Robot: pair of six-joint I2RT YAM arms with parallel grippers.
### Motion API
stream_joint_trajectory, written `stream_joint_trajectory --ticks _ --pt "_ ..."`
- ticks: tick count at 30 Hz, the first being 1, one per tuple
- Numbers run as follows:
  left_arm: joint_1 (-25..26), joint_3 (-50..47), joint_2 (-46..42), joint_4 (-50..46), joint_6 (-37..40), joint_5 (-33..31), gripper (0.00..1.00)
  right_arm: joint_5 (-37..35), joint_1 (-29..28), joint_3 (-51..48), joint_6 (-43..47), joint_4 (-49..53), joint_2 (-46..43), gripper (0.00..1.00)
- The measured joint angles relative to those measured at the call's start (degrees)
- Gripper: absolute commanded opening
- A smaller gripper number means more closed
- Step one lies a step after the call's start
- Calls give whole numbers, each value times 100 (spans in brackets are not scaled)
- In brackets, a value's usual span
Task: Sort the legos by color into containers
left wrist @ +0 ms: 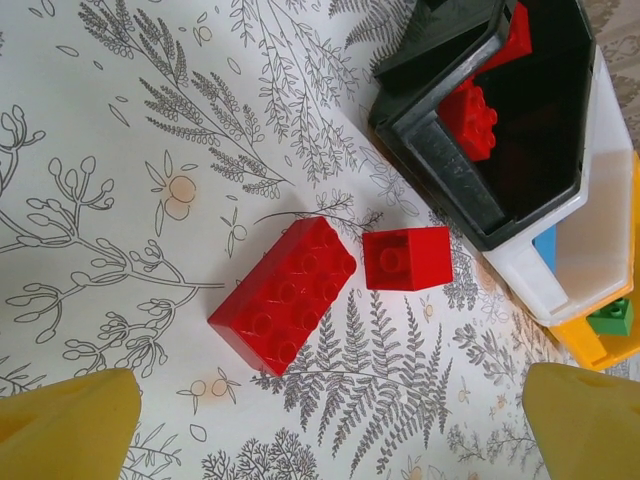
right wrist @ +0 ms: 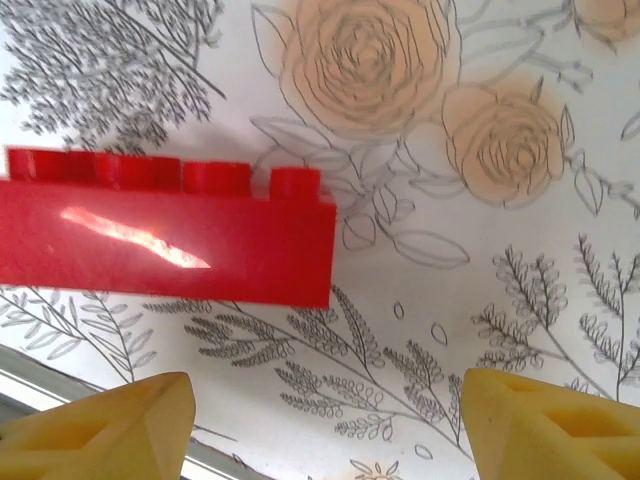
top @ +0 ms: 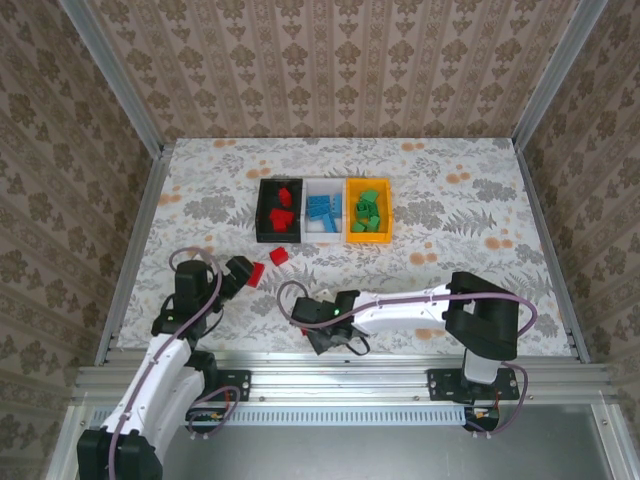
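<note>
Left gripper (left wrist: 328,425) spread wide, nothing between its fingers; long red brick (left wrist: 285,293) and small red brick (left wrist: 407,257) lie side by side on table (top: 450,230) ahead of it, small one near black bin (top: 262,215). Black bin holds red legos (top: 282,205), white bin (top: 323,234) blue legos (top: 322,208), orange bin (top: 368,238) green legos (top: 367,212). Right gripper (right wrist: 325,430) also spread and empty, another red brick (right wrist: 170,235) flat on table just ahead of its fingertips
</note>
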State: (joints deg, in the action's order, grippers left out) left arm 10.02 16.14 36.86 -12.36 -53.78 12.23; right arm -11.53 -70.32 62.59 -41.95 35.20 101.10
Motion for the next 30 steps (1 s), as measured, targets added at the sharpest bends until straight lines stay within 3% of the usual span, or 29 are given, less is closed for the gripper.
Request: stream_joint_trajectory --ticks 15,19,24,30 --pt "0 55 -188 -9 4 -9 100 -127 463 1137 1329 -28 1058 74" --pt "0 55 -188 -9 4 -9 100 -83 708 1368 1589 -85 1191 60" --pt "-4 55 -190 -42 7 -24 100 -66 809 1414 1676 -153 1189 34" --pt "-4 55 -188 -48 4 -24 100 4 752 1373 1624 -197 1056 23"
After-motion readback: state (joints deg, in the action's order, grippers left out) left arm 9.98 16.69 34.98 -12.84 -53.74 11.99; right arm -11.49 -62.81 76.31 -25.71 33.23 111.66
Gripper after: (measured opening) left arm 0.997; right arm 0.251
